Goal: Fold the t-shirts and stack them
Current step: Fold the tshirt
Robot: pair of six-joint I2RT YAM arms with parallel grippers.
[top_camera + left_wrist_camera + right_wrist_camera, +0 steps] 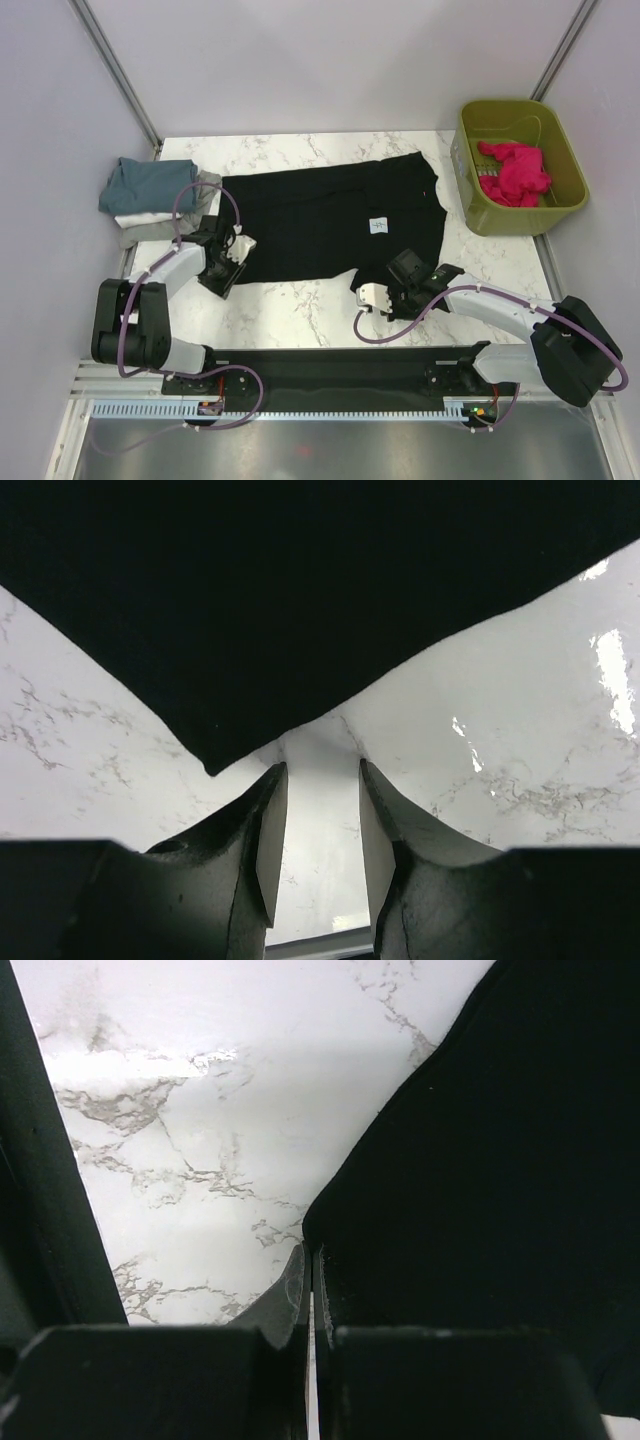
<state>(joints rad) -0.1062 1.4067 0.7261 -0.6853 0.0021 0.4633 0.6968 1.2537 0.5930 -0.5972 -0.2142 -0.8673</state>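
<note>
Black t-shirt (330,215) spread flat mid-table (300,310), both arms at its near side.

The shirt covers the middle of the marble, laid open so that it can be folded where it lies. The olive basket (500,222) at the far right holds only a pink cloth (515,172), and the pile of folded shirts (150,190) (teal-blue on top, white and grey under it) waits at the far left for this one to join it. The right gripper (311,1263) sits at the near sleeve's end with its jaws pressed together. They appear to pinch the cloth edge, though black on black makes that hard to confirm. The left gripper (322,775) stands partly open and empty, with bare marble between its fingers (268,830) and the shirt's left corner just ahead, probably lined up for a matching grip. The white label (378,226) faces up.
</note>
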